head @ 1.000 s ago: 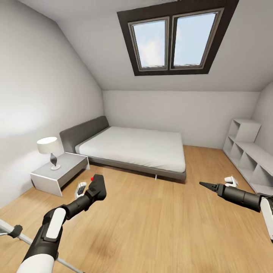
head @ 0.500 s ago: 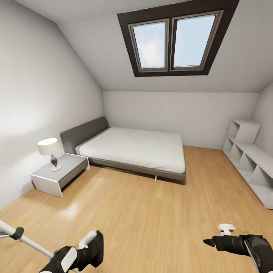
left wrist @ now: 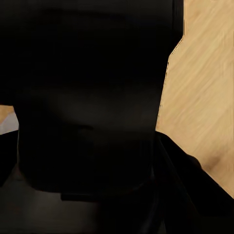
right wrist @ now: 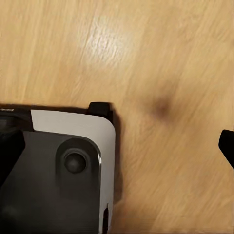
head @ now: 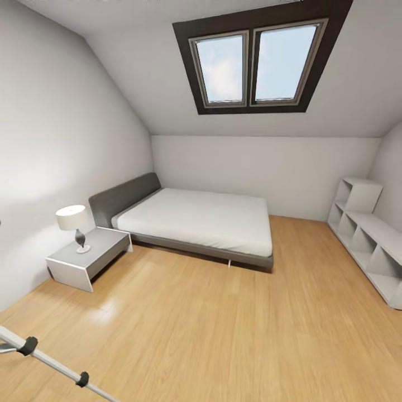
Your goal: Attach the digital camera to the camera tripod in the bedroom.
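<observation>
Camera tripod (head: 42, 357): silver leg with black joints crossing head view's lower-left corner, over wood floor (head: 223, 324). Grey-framed bed (head: 195, 220) beyond. Left wrist view mostly black; gripper states cannot be told. No writing visible.

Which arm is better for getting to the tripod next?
Probably the left. A leg of the camera tripod stands at the head view's lower left, the left arm's side. A big black object, maybe the digital camera, sits close before the left wrist camera.
</observation>
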